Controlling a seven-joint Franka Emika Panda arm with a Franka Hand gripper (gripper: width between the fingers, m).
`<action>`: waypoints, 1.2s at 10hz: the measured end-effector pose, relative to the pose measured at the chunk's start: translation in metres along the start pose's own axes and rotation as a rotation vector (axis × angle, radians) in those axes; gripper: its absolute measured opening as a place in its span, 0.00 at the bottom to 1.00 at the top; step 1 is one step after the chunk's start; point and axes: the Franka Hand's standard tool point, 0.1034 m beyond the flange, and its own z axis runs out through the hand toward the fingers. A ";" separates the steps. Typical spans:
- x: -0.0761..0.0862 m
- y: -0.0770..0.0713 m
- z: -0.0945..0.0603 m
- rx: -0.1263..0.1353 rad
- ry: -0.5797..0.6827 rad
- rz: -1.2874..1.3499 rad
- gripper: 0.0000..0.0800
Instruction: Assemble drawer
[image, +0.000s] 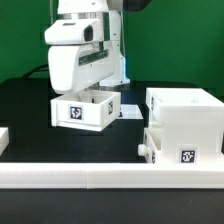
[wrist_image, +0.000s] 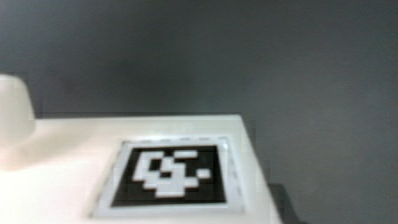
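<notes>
We're seeing the gripper hanging over the tray at center-left; it's gripping the tray, housing sitting right.

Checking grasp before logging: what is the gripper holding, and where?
The small tray, above the black table.

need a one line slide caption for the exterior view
Panda arm's gripper holding up a tagged white tray, beside the cube-shaped drawer housing.

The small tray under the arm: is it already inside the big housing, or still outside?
Outside. The small tray is held above the black table, apart from the housing.
</notes>
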 end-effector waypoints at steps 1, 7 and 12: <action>-0.002 -0.002 0.001 0.003 -0.002 -0.060 0.05; 0.016 0.020 0.004 0.024 -0.015 -0.297 0.05; 0.025 0.031 0.008 0.027 -0.013 -0.297 0.05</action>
